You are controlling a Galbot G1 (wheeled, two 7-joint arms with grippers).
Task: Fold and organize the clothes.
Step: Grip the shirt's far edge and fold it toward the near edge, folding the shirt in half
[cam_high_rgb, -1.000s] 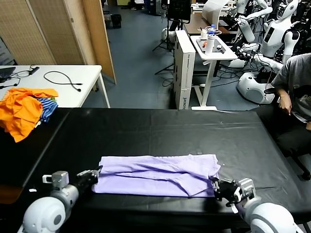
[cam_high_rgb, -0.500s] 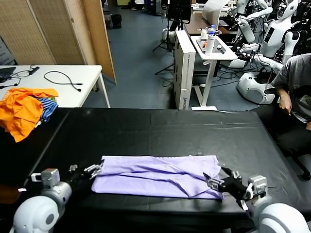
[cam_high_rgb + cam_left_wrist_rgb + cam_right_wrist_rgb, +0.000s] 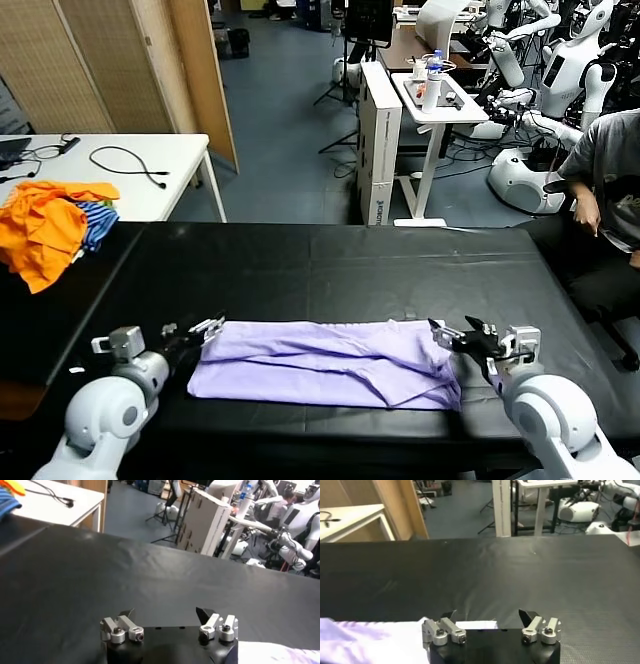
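The black table (image 3: 330,265) lay bare from 9 through 12 to 3 o'clock of the T-shirt (image 3: 325,362), giving free passage over its whole far half. The T-shirt lay flat along the near edge. The left pincer (image 3: 205,329), jaws wide, stood at its 9 o'clock end; the right pincer (image 3: 452,331), jaws wide, at its 3 o'clock end. An orange heap (image 3: 48,225) blocked the far corner at 10 o'clock. A seated person (image 3: 605,190) crowded the 2 o'clock side.

No readable text, labels, brands, numbers or signs anywhere, faint marks on white cabinet (image 3: 379,150) too small to read
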